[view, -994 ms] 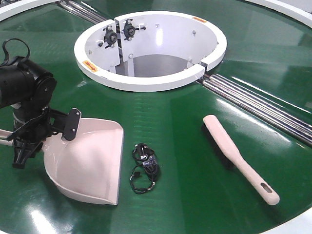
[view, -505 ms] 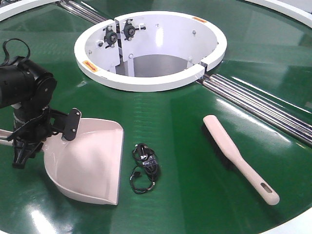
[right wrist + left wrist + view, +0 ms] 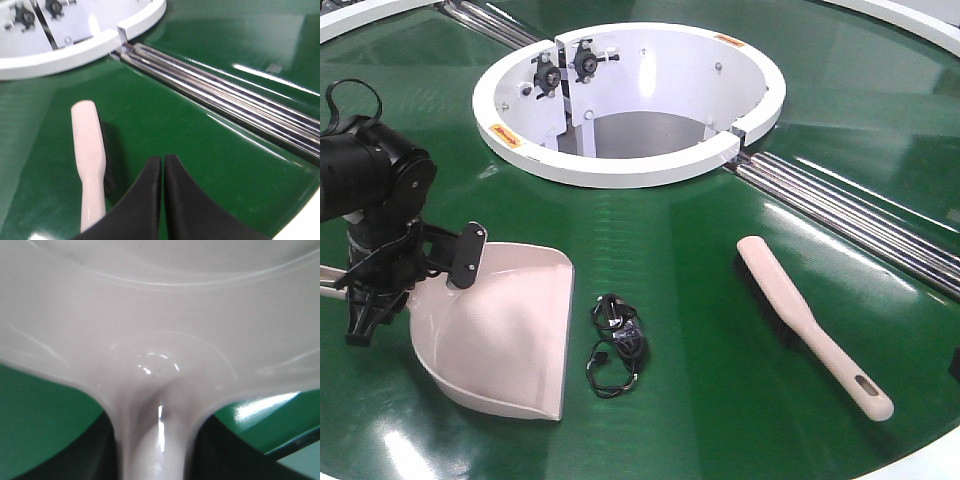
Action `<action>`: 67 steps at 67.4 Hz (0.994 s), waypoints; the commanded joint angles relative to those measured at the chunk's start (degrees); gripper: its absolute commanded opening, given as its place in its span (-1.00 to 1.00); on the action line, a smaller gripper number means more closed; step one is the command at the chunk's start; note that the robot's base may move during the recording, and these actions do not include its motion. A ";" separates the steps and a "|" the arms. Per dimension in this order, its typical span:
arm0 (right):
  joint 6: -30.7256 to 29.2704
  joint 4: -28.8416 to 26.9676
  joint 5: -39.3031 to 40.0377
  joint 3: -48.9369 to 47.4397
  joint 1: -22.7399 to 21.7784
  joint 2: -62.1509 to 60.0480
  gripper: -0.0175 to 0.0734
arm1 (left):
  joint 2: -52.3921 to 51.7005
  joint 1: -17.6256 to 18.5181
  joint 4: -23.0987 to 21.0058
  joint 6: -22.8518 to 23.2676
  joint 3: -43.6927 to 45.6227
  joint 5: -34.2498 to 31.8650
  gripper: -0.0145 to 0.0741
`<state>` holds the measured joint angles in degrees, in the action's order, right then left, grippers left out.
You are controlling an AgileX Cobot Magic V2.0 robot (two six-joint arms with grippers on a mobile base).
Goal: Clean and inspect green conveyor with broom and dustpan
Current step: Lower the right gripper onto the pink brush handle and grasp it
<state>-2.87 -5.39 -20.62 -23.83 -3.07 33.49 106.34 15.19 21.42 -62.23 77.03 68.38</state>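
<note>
Left fingers [image 3: 468,256] gripping dustpan [image 3: 505,335] handle. Right fingers [image 3: 145,200] pressed together, empty, hovering beside broom [image 3: 90,145]. Next: opening them, grasping its near handle.

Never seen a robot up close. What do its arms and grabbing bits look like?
The left arm is black, with a chunky rounded joint housing and a black cable looping above it. The left tool is black angular metalwork with a flat plate dotted with small pale screws. The right tool is two smooth black fingers tapering to blunt tips.
</note>
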 commanded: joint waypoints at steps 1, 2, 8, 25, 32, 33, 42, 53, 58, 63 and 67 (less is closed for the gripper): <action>-1.71 1.05 1.51 -4.61 0.87 2.45 -0.47 | -2.67 0.39 0.97 -0.33 1.58 2.99 -0.69; -1.77 1.22 1.09 -5.39 1.22 2.78 -0.45 | -2.67 0.39 0.91 -0.33 1.58 2.99 -0.69; -2.45 3.78 -3.12 -8.43 4.21 5.13 -0.27 | -2.67 0.39 0.97 -0.33 1.58 2.99 -0.69; -0.49 9.52 -13.37 -15.14 14.49 12.73 0.30 | -2.67 0.39 0.98 -0.33 1.58 2.99 -0.69; 1.41 11.15 -16.54 -17.98 16.91 17.04 0.44 | -2.67 0.39 0.98 -0.33 1.58 2.99 -0.69; 1.71 11.30 -16.96 -18.66 17.24 17.72 0.45 | -2.67 0.39 0.98 -0.33 1.58 2.99 -0.69; 2.19 12.73 -21.33 -22.88 20.62 24.36 0.50 | -2.67 0.39 0.98 -0.33 1.58 2.99 -0.69; 5.61 14.90 -26.90 -28.33 23.31 34.06 0.50 | -2.67 0.39 0.98 -0.33 1.58 2.99 -0.69; 6.94 15.48 -28.72 -30.24 23.16 38.13 0.50 | -2.67 0.39 0.98 -0.33 1.58 2.99 -0.69; 7.03 15.63 -30.85 -32.13 23.16 42.37 0.50 | -2.67 0.39 0.98 -0.33 1.58 2.99 -0.69; 6.97 15.63 -32.71 -33.53 23.16 45.43 0.50 | -2.67 0.39 0.98 -0.33 1.58 2.99 -0.69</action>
<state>3.77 8.88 -51.62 -53.69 20.03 75.54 106.34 15.19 21.42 -62.23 77.03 68.38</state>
